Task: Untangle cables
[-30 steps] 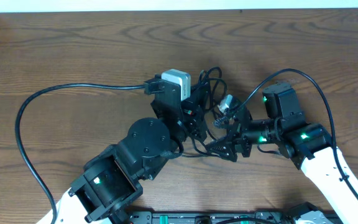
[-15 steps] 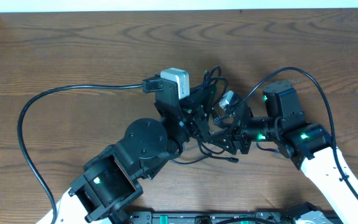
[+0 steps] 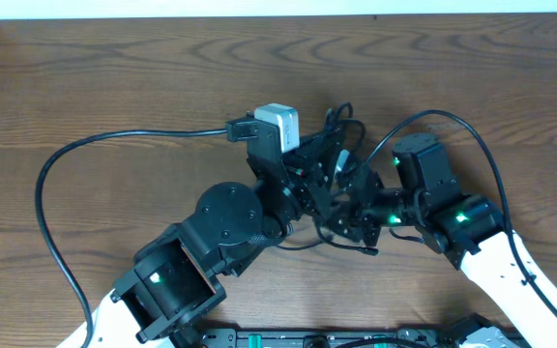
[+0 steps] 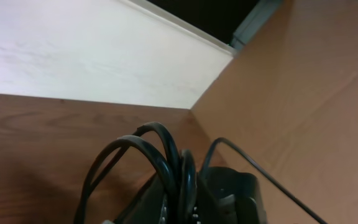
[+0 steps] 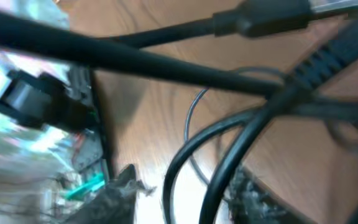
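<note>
Table: brown wood, seen from above, with both arms meeting just below its middle.
Cords: a knot of thin black cords lies between the two claws, with small loops standing out at its far side and one loose end with a small plug lying near the right claw.
Left claw: it is pressed into the left side of the knot. From above its fingers are covered by the arm and the cords, but it is clenched.
Right claw: it touches the near right side of the knot. From above its fingers are lost in the dark mass, but it is partly open; I cannot tell if it is moving.
Left wrist view: black loops rise close to the lens over the wood, probably the same cords. A white wall is behind.
Right wrist view: blurred black cords cross very near the lens, one with a moulded plug at the top right.
Arm cable: a thicker black cable curves away to the left.
</note>
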